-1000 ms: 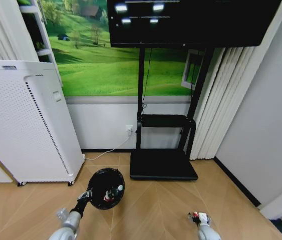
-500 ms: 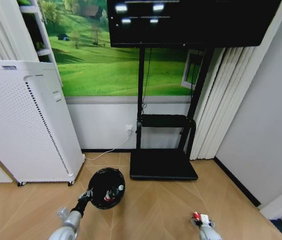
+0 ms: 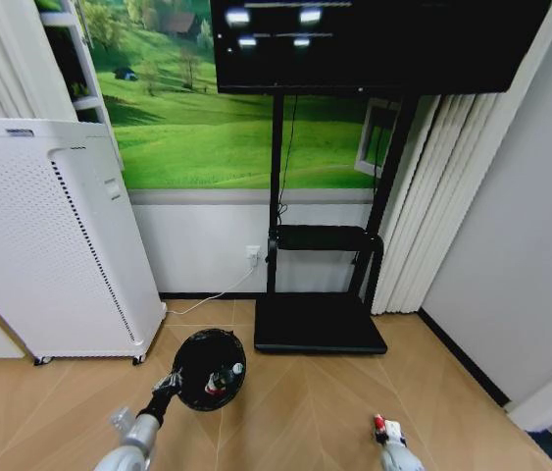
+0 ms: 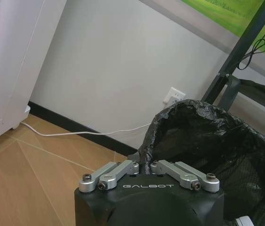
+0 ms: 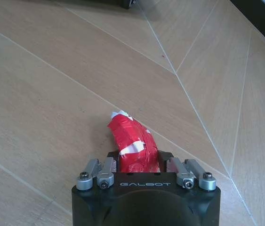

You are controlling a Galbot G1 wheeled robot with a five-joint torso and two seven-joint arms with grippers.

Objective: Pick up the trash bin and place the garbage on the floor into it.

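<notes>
At seven o'clock in the head view, left tool (image 3: pixel 170 382) clamped on the near rim of the trash bin (image 3: pixel 209 369), holding it above the floor (image 3: pixel 295 412). Lined with a black bag, with a small clear bottle (image 3: pixel 227 373) and a red piece (image 3: pixel 213 384) lying inside. Behind the bin at ten o'clock, white perforated appliance (image 3: pixel 50 240) against the wall; at twelve o'clock, TV stand (image 3: pixel 321 322) on its flat black base. At five o'clock, right tool (image 3: pixel 385 428) closed around a red-and-white wad (image 5: pixel 132 148), well apart from the bin. Wad poking out beyond the tool over bare parquet in the right wrist view.
</notes>
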